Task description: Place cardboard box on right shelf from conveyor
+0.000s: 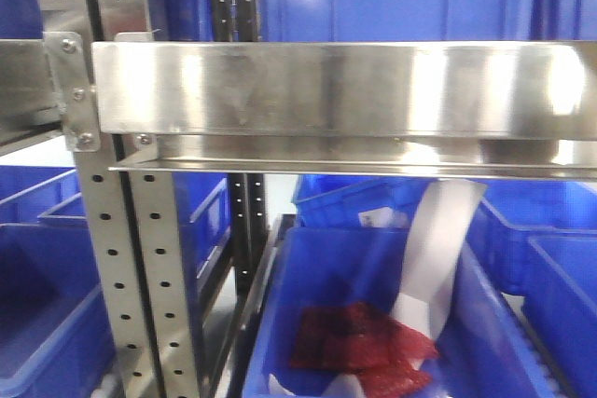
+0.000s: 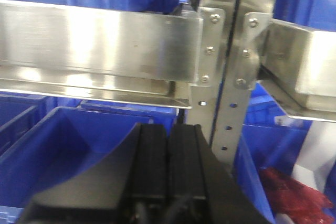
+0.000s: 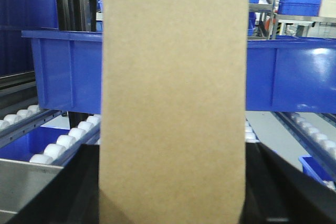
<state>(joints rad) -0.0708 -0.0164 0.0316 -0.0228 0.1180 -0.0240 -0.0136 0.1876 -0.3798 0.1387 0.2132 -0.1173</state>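
Observation:
The plain tan cardboard box [image 3: 173, 93] fills the middle of the right wrist view, standing upright. My right gripper [image 3: 173, 187] is shut on it, a black finger [image 3: 73, 187] pressed to each side. The right shelf [image 1: 345, 89], shiny stainless steel with a broad front lip, spans the front view on perforated uprights [image 1: 140, 258]. The left wrist view shows this shelf's end [image 2: 307, 61] right of the uprights. My left gripper [image 2: 169, 129] is shut and holds nothing, hanging below the neighbouring steel shelf [image 2: 100, 43]. The conveyor is out of view.
Blue plastic bins [image 1: 373, 323] sit below the right shelf; one holds a red mesh item [image 1: 359, 347] and white paper [image 1: 434, 249]. More blue bins [image 3: 294, 72] stand on white roller tracks [image 3: 58, 142] behind the box. A blue bin [image 2: 63, 150] lies under my left gripper.

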